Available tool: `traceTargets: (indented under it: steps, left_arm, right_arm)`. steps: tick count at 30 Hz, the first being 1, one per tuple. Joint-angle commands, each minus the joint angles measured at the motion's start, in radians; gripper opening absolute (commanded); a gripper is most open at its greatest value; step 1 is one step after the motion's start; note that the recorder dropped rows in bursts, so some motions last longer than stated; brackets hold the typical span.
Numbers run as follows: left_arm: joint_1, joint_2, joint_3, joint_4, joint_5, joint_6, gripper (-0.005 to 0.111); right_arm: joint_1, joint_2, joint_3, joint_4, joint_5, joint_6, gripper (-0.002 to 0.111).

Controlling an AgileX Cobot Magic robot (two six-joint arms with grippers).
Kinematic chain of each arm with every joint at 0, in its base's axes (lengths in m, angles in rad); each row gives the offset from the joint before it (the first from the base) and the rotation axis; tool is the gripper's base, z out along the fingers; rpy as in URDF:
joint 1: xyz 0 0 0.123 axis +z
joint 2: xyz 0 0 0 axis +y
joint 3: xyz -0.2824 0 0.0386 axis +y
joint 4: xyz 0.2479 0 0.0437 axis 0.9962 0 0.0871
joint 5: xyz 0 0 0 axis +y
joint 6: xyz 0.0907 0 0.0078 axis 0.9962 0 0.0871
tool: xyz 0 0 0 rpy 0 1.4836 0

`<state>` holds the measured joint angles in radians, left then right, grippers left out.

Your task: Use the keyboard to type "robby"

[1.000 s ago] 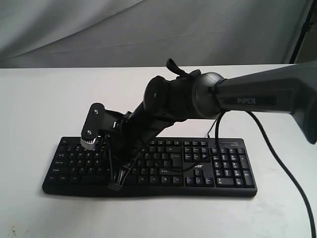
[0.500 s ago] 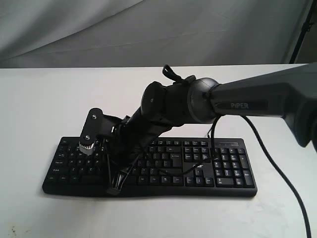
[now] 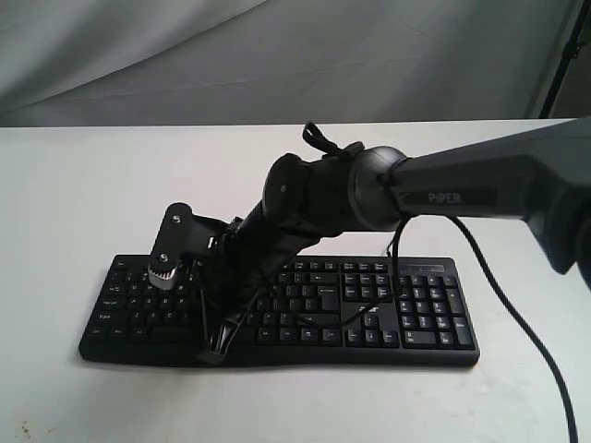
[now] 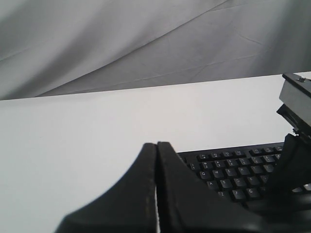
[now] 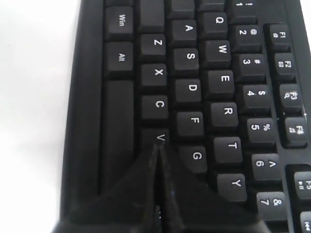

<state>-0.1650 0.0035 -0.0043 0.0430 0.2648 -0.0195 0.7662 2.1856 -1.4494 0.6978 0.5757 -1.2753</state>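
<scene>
Pointing the right gripper (image 5: 158,150), jaws pressed together, at the V key (image 5: 159,137) of the keyboard (image 3: 406,314), flat on the white surface (image 3: 74,185). Probably near the "b" letters; cannot tell what is typed already. Holding the left gripper (image 4: 156,148) aside, jaws pressed together too.

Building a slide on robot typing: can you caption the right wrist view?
Right gripper, jaws shut to a point, with its tip at the V key of the black keyboard.

Black full-size keyboard (image 3: 388,309) (white legends) flat on table (image 3: 83,194).
</scene>
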Motion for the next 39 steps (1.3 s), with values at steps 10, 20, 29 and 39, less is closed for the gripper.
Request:
traceTargets:
  steps: [10,20,29,39]
  left_arm:
    - [-0.006,-0.003,0.004,0.005,-0.006,-0.003,0.0]
    - [-0.006,-0.003,0.004,0.005,-0.006,-0.003,0.0]
    - [-0.006,-0.003,0.004,0.005,-0.006,-0.003,0.0]
    - [-0.006,-0.003,0.004,0.005,-0.006,-0.003,0.0]
  right_arm:
    - [0.001,-0.015,-0.007,0.002,0.002,-0.002,0.0]
    - [0.001,-0.038,-0.007,0.002,0.002,-0.002,0.0]
    - [0.001,-0.025,-0.007,0.002,0.005,-0.002,0.0]
    - [0.001,-0.012,-0.007,0.002,0.005,-0.002,0.0]
